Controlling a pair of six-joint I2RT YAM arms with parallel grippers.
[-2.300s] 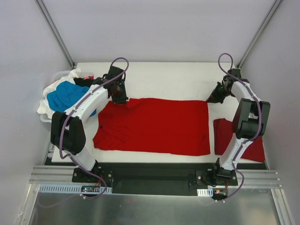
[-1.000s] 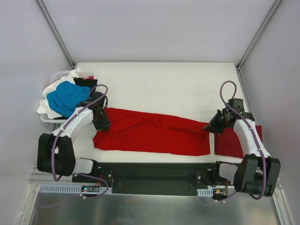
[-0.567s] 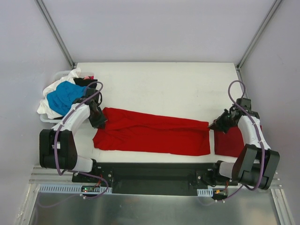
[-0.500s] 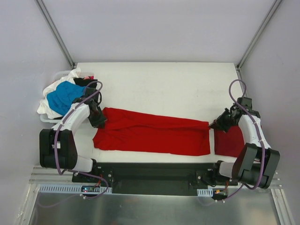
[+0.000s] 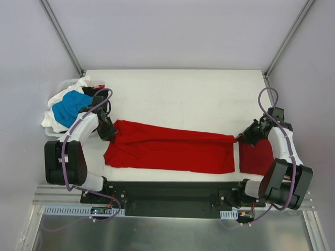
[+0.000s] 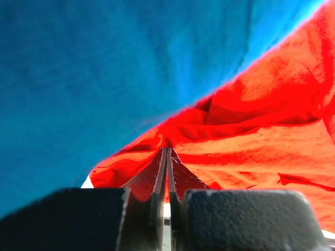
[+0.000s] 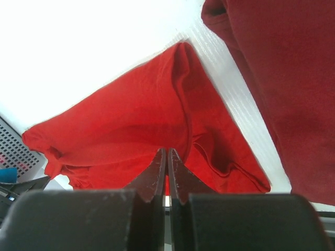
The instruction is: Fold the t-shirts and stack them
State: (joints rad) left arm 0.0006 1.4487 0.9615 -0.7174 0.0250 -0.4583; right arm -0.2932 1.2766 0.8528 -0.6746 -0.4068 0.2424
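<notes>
A bright red t-shirt (image 5: 172, 151) lies folded lengthwise across the table's near half. My left gripper (image 5: 111, 137) is shut on its upper left edge; in the left wrist view the jaws (image 6: 166, 150) pinch a ridge of red cloth (image 6: 251, 136). My right gripper (image 5: 239, 138) is shut on the shirt's upper right corner, and the right wrist view shows the tips (image 7: 167, 150) closed on the red fabric (image 7: 131, 120). A darker-looking folded red t-shirt (image 5: 257, 157) lies flat at the right, partly under the right arm.
A heap of t-shirts sits at the far left edge: a blue one (image 5: 73, 109) on top, white (image 5: 57, 97) and black (image 5: 94, 91) around it. The blue cloth (image 6: 104, 63) hangs close above the left gripper. White table (image 5: 183, 94) stretches behind the shirt.
Both grippers carried the shirt's far edge toward the near side, folding a strip of it over. In the last second they drew apart, left going left and right going right, pulling the fold taut.
</notes>
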